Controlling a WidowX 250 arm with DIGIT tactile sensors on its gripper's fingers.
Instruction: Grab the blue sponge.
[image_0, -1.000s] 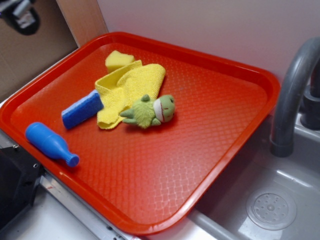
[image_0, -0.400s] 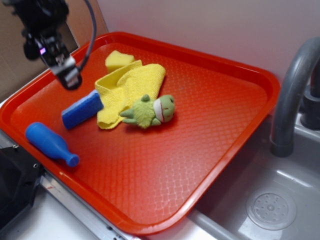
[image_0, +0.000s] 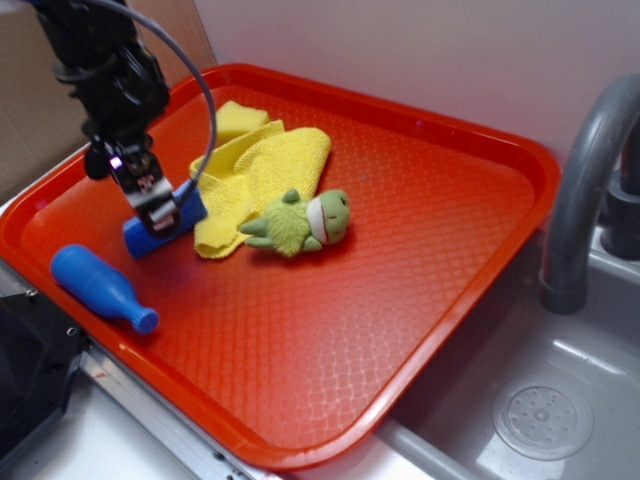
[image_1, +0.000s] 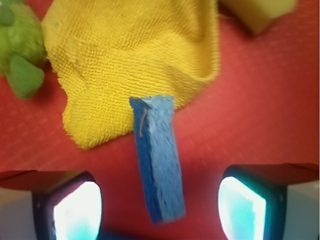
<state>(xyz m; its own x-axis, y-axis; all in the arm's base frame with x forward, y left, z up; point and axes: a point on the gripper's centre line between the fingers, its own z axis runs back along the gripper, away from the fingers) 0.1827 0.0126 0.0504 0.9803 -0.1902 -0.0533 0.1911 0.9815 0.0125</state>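
The jaws stood spread wide, released and grasping nothing, one finger (image_1: 67, 207) on either side of the blue sponge (image_1: 157, 157) in the wrist view, with red tray showing between each finger and the sponge. The gripper (image_0: 160, 215) hung low over the sponge's middle in the exterior view, hiding part of it; whether the fingertips had reached the tray surface could not be told from either view. The blue sponge (image_0: 150, 232) stood on its long narrow edge on the orange-red tray (image_0: 420, 250), in its left part, its far end touching or just overlapping the edge of the yellow cloth (image_0: 255, 175). The cloth lay rumpled behind it, and the yellow sponge (image_0: 235, 118) sat at the cloth's far side, near the tray's back rim. The green plush toy (image_0: 300, 222) rested just beside the cloth's right edge, on the tray's middle. The blue bottle-shaped toy (image_0: 100, 287) lay on its side near the tray's front-left rim, apart from the sponge. A black cable (image_0: 195, 80) looped from the arm above the cloth. To the right of the tray stood a grey faucet (image_0: 585, 190) over a sink (image_0: 545, 415).
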